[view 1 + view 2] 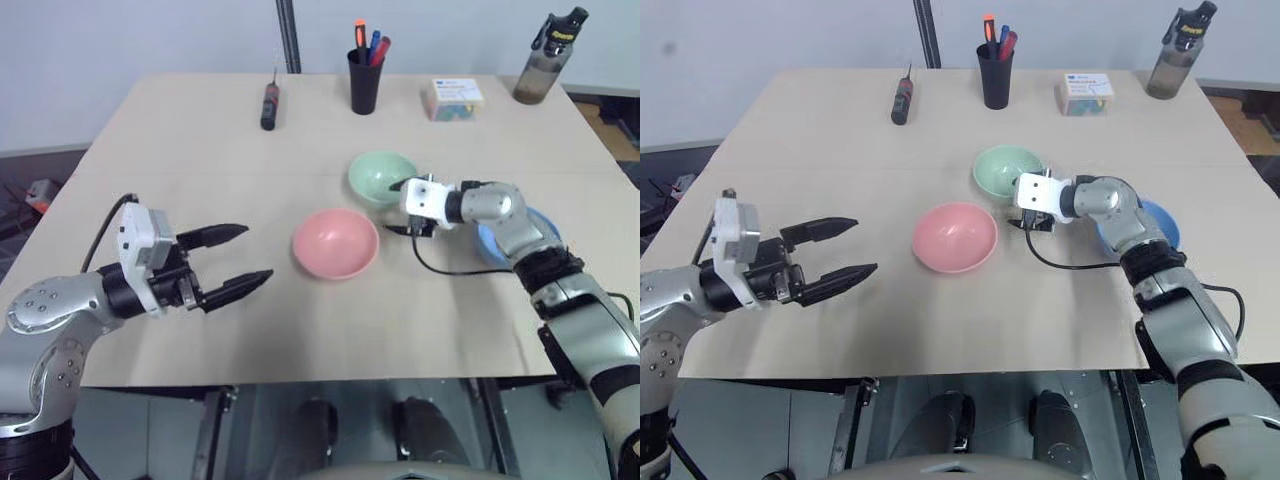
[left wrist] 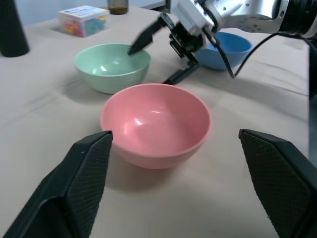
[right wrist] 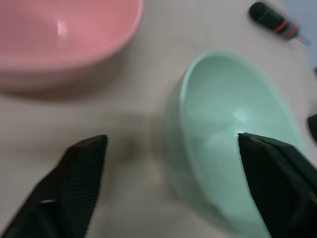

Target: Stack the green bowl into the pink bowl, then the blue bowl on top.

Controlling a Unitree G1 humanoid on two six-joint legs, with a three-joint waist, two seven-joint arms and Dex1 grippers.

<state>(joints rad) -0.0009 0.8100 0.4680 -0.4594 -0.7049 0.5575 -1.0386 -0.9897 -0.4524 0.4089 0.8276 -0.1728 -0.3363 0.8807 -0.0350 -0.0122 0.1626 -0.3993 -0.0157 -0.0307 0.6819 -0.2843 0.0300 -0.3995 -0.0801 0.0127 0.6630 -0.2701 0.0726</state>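
Illumination is even, diffuse and bright across the surface (image 1: 200, 130); no hard-edged shadows appear. Soft, short shadows lie beneath the pink bowl (image 1: 335, 242) and the green bowl (image 1: 380, 177), close under their rims, consistent with overhead light. Small specular highlights sit inside the pink bowl and the green bowl in the left wrist view. The head views are sharp from front edge to back wall. The left wrist view is sharp at mid-range; the fingers of the left hand (image 2: 181, 188) in the foreground are slightly soft. The right wrist view is blurred beyond the fingers of the right hand (image 3: 168, 188), smearing bowl rims.
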